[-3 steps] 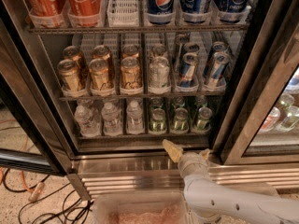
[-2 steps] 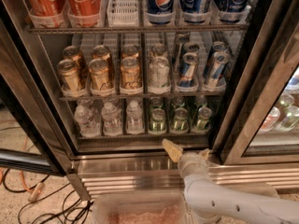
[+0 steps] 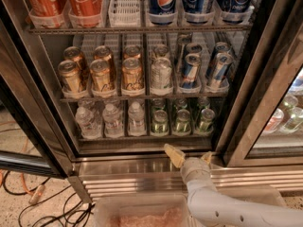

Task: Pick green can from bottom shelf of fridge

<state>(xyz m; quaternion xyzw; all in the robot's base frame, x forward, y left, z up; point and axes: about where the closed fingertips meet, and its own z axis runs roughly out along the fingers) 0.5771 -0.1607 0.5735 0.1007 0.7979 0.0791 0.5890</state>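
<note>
An open fridge (image 3: 142,170). Its bottom shelf (image 3: 142,137) holds three water bottles (image 3: 112,120) on the left and three front-row green cans on the right. The middle green can (image 3: 182,121) stands above the gripper (image 3: 190,156), which hovers at the sill, fingers spread and empty.

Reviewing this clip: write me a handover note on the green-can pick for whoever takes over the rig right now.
The gripper is empty with its jaws open. It sits low in front of the fridge sill, just below the right half of the bottom shelf.
The green cans stand upright in three lanes on the right half of that shelf, none grasped. The water bottles fill the left half.
Done: the door is open and the gripper is at the fridge.
Left: raise the gripper, reach in, close on a front can and draw it out.
</note>
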